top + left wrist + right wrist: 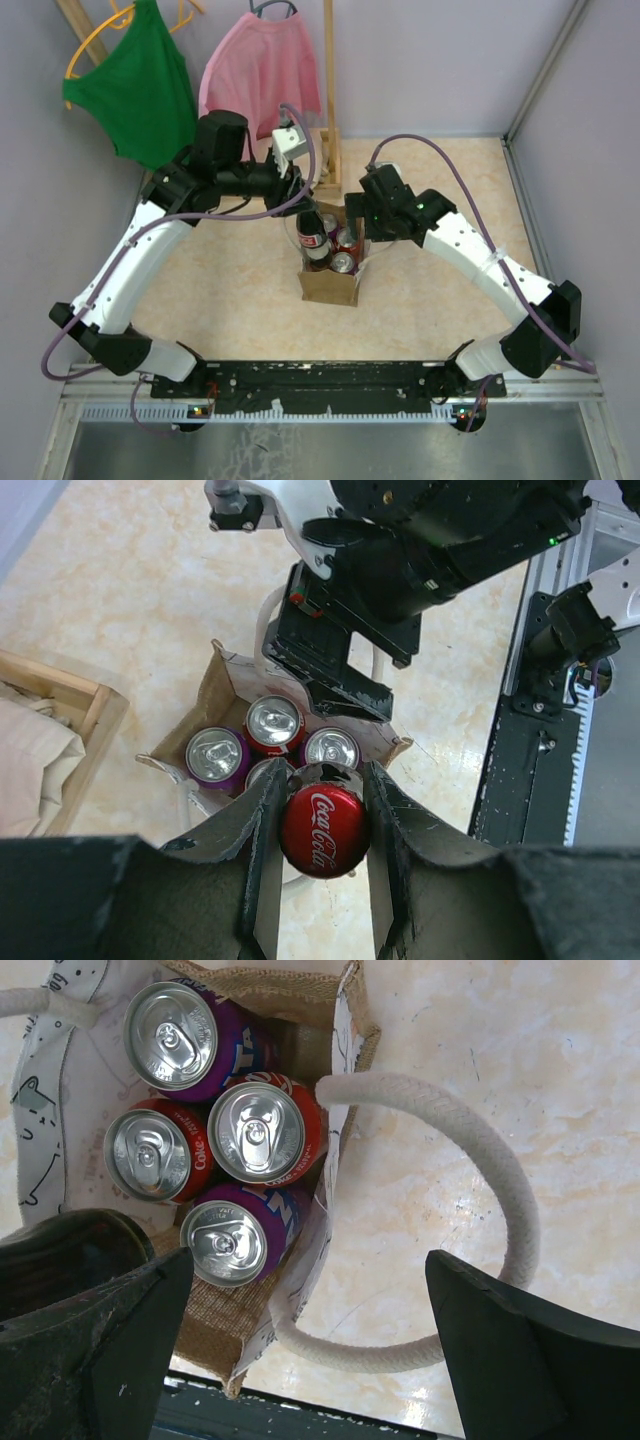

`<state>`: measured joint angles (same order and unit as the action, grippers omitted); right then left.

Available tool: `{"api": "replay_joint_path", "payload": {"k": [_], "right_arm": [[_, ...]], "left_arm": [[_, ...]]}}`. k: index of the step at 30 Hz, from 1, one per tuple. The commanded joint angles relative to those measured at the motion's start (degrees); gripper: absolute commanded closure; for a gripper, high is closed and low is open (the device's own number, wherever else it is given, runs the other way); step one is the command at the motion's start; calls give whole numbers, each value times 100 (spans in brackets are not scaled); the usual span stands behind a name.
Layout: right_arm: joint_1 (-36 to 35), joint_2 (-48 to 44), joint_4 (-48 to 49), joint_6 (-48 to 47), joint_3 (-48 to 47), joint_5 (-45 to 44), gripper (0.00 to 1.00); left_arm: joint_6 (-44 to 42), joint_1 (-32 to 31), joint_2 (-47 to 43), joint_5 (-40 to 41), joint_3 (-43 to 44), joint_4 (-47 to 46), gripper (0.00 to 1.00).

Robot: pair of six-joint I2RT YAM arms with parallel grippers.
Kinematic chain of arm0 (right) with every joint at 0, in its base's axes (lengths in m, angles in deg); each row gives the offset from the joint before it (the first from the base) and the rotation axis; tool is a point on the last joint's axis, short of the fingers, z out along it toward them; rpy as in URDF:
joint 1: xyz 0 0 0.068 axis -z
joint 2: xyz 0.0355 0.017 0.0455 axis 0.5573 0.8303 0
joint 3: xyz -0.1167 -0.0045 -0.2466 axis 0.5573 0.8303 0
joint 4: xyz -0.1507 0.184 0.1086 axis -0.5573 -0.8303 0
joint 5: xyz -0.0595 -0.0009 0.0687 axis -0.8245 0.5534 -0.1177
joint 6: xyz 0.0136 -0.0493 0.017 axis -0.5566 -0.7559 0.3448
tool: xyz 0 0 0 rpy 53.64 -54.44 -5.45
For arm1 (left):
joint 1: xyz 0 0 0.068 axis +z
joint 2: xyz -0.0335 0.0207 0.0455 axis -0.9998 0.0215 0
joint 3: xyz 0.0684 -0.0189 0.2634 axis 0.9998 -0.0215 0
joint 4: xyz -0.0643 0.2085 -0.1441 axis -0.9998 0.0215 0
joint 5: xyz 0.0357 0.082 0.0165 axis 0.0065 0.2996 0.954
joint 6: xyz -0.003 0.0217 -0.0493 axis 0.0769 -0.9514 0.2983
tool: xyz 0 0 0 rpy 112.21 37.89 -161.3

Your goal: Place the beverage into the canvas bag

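The tan canvas bag [328, 286] stands upright mid-table with white rope handles. It holds several soda cans, red and purple, seen in the right wrist view [258, 1132] and the left wrist view [215, 757]. My left gripper [305, 207] is shut on a dark Coca-Cola bottle [313, 238] by its neck. The bottle's red cap [322, 830] sits between the fingers, right above the bag's open mouth [215, 685] beside the cans. My right gripper [362, 228] hovers open and empty at the bag's right edge. A rope handle [470, 1160] loops on the table between its fingers [120, 1340].
A wooden rack post [330, 120] stands just behind the bag, with a green top [140, 85] and a pink top [262, 70] on hangers. A wooden crate with beige cloth [50, 740] lies beside the bag. A black rail [320, 378] runs along the near edge.
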<state>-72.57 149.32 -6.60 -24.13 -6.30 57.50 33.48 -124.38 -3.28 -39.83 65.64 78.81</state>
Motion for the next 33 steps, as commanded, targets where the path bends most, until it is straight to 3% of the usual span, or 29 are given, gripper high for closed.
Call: {"api": "replay_joint_path", "payload": {"k": [1,14,33], "right_arm": [[55,-86,118,7,-53,-66,1],[52,-86,135,11,9,-49,1],[50,-170,246,63,199,-29,1]], "left_arm": [[94,-68,-390,-376,-25,-627,100],[-211,-206,-563,-387,-360,19,100],[-1036,-244,-588,344,-653,567,100]]}}
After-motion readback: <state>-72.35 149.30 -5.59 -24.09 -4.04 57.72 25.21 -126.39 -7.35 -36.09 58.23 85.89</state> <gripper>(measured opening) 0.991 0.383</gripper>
